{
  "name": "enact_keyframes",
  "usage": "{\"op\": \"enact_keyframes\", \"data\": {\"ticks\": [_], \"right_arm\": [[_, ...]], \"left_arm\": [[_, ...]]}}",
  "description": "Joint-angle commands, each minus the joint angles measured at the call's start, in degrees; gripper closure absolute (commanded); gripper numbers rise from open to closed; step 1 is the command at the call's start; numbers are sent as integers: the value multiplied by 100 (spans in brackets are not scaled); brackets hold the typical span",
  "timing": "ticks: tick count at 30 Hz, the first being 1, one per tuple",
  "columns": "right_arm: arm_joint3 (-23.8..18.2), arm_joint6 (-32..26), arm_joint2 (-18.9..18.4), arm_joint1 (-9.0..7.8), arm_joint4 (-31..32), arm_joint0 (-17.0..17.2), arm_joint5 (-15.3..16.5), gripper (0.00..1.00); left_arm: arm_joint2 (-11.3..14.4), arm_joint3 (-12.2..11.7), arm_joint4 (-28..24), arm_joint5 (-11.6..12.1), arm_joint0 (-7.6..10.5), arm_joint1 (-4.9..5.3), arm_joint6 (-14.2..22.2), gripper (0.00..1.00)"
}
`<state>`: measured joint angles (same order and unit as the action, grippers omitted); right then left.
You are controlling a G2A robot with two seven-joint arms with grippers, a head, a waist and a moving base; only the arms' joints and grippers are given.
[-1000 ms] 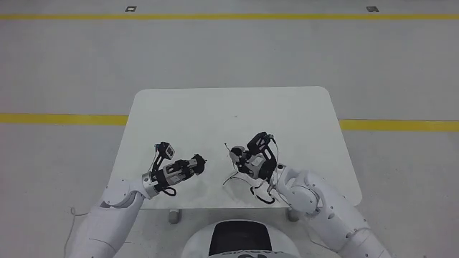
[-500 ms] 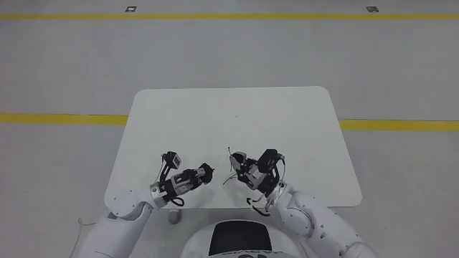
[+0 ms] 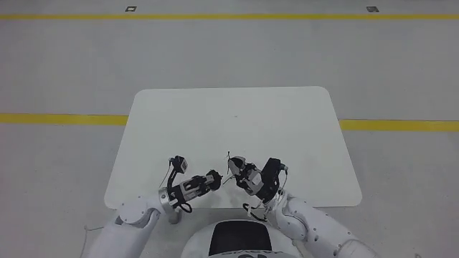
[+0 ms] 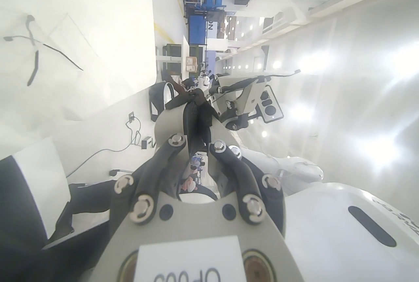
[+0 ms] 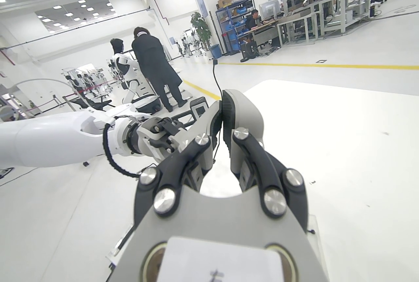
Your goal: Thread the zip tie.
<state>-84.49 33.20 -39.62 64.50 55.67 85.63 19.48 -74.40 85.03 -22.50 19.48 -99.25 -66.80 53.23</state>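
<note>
Zip tie (image 5: 214,74) pinched between fingers of right end effector (image 5: 222,101)

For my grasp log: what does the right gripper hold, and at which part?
The right gripper pinches a black zip tie by its strap; one end sticks out past the fingertips.

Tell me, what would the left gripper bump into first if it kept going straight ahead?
Probably the right gripper, shut on the zip tie; the left gripper points straight at it, though depth is unclear.
</note>
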Motion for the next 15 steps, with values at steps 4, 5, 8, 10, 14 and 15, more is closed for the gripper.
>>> {"op": "enact_keyframes", "data": {"ticks": [4,5,8,10,14,15], "right_arm": [[-1,-5,-5,1,-1,3,0,100],[-1,-5,-5,1,-1,3,0,100],[-3,-9,-12,2,5,3,-22,100],[-20,87,-41,10,55,59,-109,100],[112,644,-103,13,313,183,-36,100],[171,779,-116,16,372,201,0,100]], "left_arm": [[1,-1,-2,0,0,2,-7,100],[1,-1,-2,0,0,2,-7,100],[15,15,100,0,88,-11,-217,100],[30,45,48,0,90,-44,-293,100],[-139,167,172,0,13,-136,-295,100],[-189,195,303,0,-25,-173,-331,100]]}}
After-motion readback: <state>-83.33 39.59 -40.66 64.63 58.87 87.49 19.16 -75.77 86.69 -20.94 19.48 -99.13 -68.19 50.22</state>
